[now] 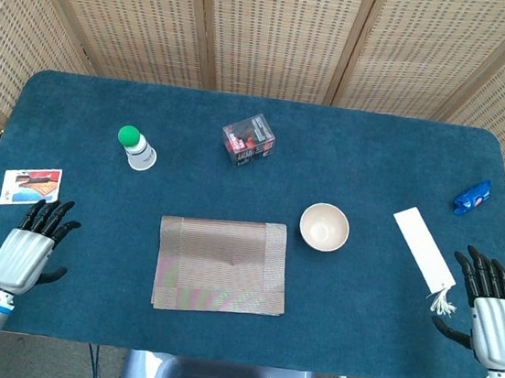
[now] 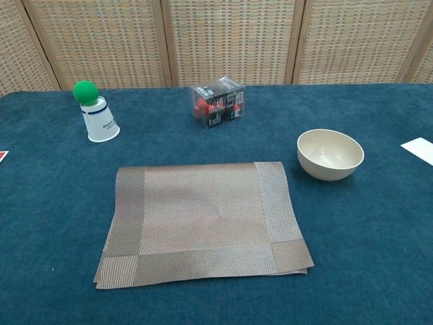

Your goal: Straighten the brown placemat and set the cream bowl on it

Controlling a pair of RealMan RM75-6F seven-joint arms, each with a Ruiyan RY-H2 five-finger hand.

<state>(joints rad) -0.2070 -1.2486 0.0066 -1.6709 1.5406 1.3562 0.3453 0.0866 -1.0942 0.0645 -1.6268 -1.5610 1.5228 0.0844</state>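
The brown placemat (image 1: 222,265) (image 2: 201,221) lies folded in half near the front middle of the blue table, slightly skewed, with a small ripple in its surface. The cream bowl (image 1: 324,226) (image 2: 330,154) stands upright and empty just beyond the mat's far right corner, off the mat. My left hand (image 1: 29,247) hovers open at the front left, well left of the mat. My right hand (image 1: 494,309) is open at the front right edge, far from the bowl. Neither hand shows in the chest view.
An upturned paper cup with a green ball (image 1: 135,148) (image 2: 95,112) stands back left. A clear box (image 1: 248,139) (image 2: 218,101) sits at the back middle. A card (image 1: 31,186) lies left, a white strip (image 1: 423,247) and a blue object (image 1: 472,197) right.
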